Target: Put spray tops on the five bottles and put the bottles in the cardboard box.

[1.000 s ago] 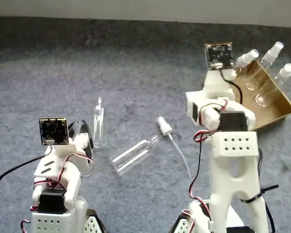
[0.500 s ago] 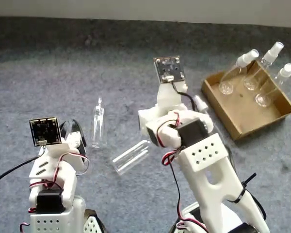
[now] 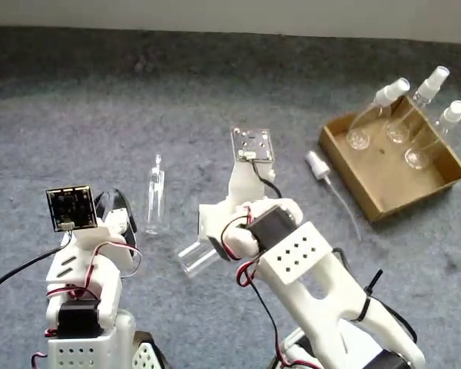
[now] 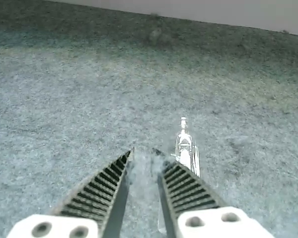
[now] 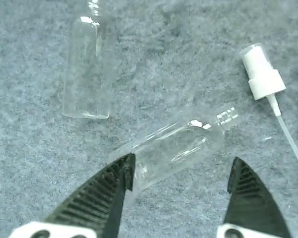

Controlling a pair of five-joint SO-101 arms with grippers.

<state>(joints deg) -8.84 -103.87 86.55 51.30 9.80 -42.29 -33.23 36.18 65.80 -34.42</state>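
A clear uncapped bottle (image 5: pixel 179 146) lies on the grey carpet. My right gripper (image 5: pixel 183 168) hangs open just above it, one finger on each side. A white spray top (image 5: pixel 262 74) with a long tube lies by the bottle's neck. A second uncapped bottle (image 3: pixel 154 200) lies farther left, just ahead of my left gripper (image 4: pixel 143 152), which is slightly open with nothing in it. This bottle (image 4: pixel 186 148) shows past one finger. Another spray top (image 3: pixel 316 164) lies next to the cardboard box (image 3: pixel 353 181). Three capped bottles (image 3: pixel 403 115) lean in the box.
The right arm (image 3: pixel 292 254) stretches across the middle of the table and covers most of the lying bottle (image 3: pixel 192 257) in the high view. The box stands at the far right. A pale wall edge runs along the back of the carpet.
The right arm has swung left from the cardboard box to above the lying bottle, which uncovered the spray top beside the box. The left arm has shifted slightly left.
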